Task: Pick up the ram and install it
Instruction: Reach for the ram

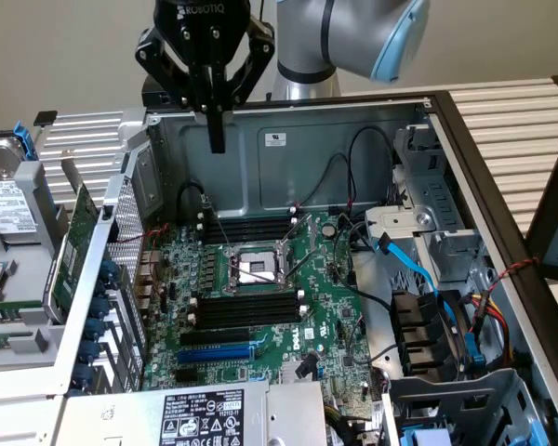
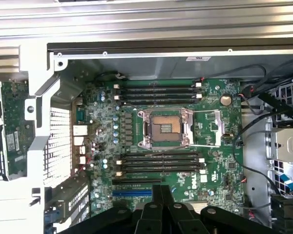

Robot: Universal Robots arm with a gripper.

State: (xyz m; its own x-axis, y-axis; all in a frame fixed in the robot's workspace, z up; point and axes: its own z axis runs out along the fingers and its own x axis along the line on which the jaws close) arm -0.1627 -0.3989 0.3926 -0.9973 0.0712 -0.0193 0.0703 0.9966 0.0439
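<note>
The pincer (image 1: 217, 130) hangs above the motherboard of the open computer case (image 1: 353, 149), its fingers pressed together with nothing between them. The ram (image 1: 72, 246) stands on edge just outside the case, at the exterior view's left, probably so that its upper edge can be gripped. Its long axis runs crosswise to the black memory slots (image 1: 246, 308).

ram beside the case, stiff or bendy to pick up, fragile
The ram is a thin green board, so probably stiff and light. Its bare circuitry looks fragile. It stands on edge beside the case, so a push may tip it.
</note>
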